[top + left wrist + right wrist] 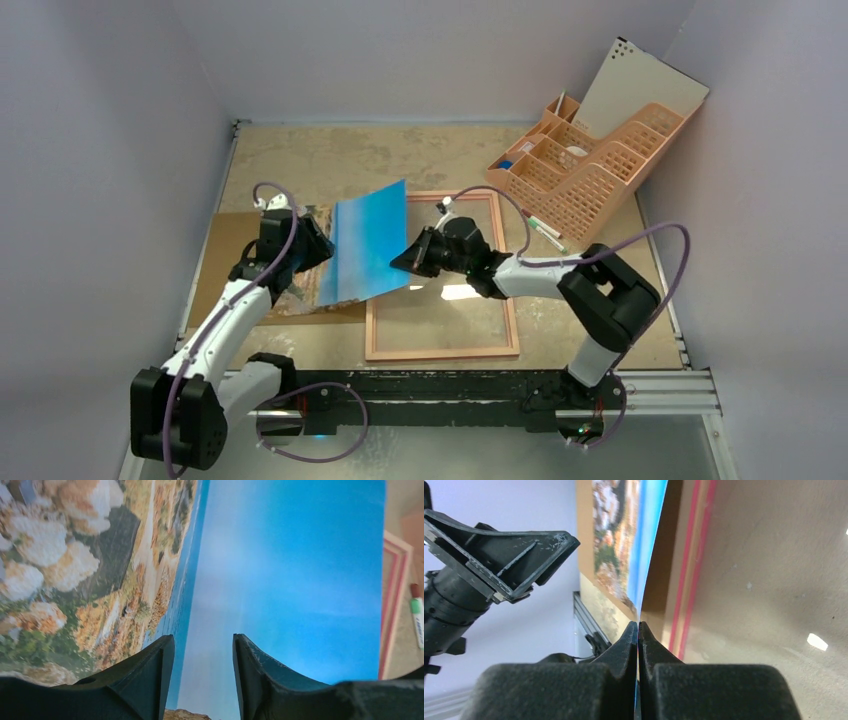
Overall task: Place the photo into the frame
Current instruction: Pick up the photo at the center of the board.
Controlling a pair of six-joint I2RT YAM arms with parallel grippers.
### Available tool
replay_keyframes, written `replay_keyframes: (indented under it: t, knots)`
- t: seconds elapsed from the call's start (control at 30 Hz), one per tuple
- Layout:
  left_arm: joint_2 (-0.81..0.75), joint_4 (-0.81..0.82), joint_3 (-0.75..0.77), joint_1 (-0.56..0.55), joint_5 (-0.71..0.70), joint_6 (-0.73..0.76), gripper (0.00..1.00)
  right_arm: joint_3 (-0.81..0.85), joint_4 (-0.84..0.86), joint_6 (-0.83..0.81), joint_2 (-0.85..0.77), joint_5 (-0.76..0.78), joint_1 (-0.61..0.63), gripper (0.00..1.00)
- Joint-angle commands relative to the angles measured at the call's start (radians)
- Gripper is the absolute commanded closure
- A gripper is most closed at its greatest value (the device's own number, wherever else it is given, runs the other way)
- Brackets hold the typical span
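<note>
The photo (368, 250) shows blue sky, sea and rocky shore. It is lifted at its right side and slopes down to the left. My right gripper (408, 258) is shut on its right edge, and in the right wrist view the jaws (638, 626) pinch the thin sheet (644, 540). The frame (440, 345) lies flat on the table under and right of the photo, with a pink stripe along its rim (689, 580). My left gripper (310, 245) is open at the photo's left part. In its wrist view the gripper (203, 645) hovers over the print (280, 570) with nothing between its fingers.
A brown backing board (225, 250) lies on the table under the photo's left end. A peach desk organiser (590, 165) stands at the back right with a pale board (640, 90) leaning in it. Marker pens (545, 232) lie beside the frame's right rail.
</note>
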Motion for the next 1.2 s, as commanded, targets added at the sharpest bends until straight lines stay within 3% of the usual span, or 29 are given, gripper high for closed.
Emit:
replay_keyframes:
  t: [0.0, 0.23, 0.43, 0.5, 0.8, 1.17]
  knots:
    - [-0.023, 0.012, 0.122, 0.003, 0.151, 0.137, 0.51, 0.047, -0.045, -0.025, -0.147, -0.010, -0.047, 1.00]
    - [0.023, 0.056, 0.299, -0.005, 0.378, 0.232, 0.51, 0.106, -0.220, -0.028, -0.315, 0.003, -0.126, 1.00]
    - [0.030, 0.108, 0.450, -0.127, 0.413, 0.359, 0.51, 0.142, -0.291, 0.061, -0.442, 0.007, -0.211, 1.00]
    - [0.018, 0.146, 0.470, -0.162, 0.432, 0.389, 0.51, 0.177, -0.307, 0.022, -0.467, 0.029, -0.217, 1.00]
    - [-0.087, 0.282, 0.377, -0.180, 0.632, 0.554, 0.47, 0.270, -0.436, -0.023, -0.572, 0.134, -0.235, 1.00]
    - [-0.106, 0.283, 0.236, -0.202, 0.682, 0.815, 0.45, 0.303, -0.454, 0.004, -0.642, 0.138, -0.237, 1.00]
